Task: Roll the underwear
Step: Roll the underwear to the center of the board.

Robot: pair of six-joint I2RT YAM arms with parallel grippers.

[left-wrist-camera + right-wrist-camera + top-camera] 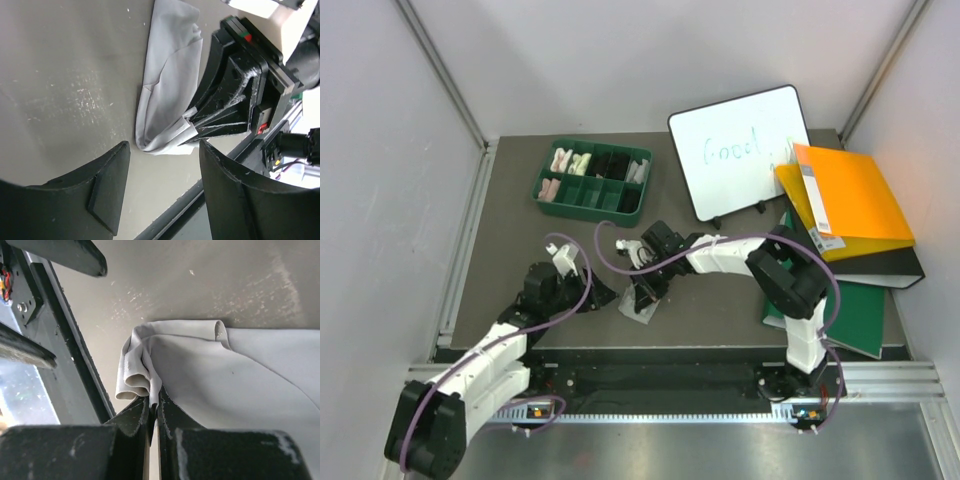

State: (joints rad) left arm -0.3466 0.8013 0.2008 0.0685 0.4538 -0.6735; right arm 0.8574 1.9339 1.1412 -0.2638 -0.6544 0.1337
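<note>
Wide-open, the left gripper (600, 296) sits left of centre in the lower half of the overhead view, low over the dark table (510, 225), with nothing between its jaws. In its own wrist view the two black fingers rise from the bottom edge, well apart, and the folded end of the light grey underwear (167, 80) lies on the table just beyond the gap. Higher in the overhead view, towards the upper left, a green tray (595, 196) holds small white, pink and black cloth rolls (563, 160) in its compartments.

Just right of the left gripper, the light grey underwear (636, 310) lies as a small crumpled patch near the table's front edge, below the centre of the frame. The right gripper (646, 290) comes down on it from above, jaws pressed together on a fold of the fabric. Its wrist view shows the fingertips closed at bottom centre with a bunched lip of grey cloth pinched between them. The rest of the garment spreads smooth to the right. The left wrist view shows the same pinch from the side, at centre right.

Farther right, a whiteboard (740, 150) with green handwriting lies at upper centre. Beyond it, at the right edge, an orange folder (850, 200) overlaps a black binder (895, 272) and a green folder (855, 320)
</note>
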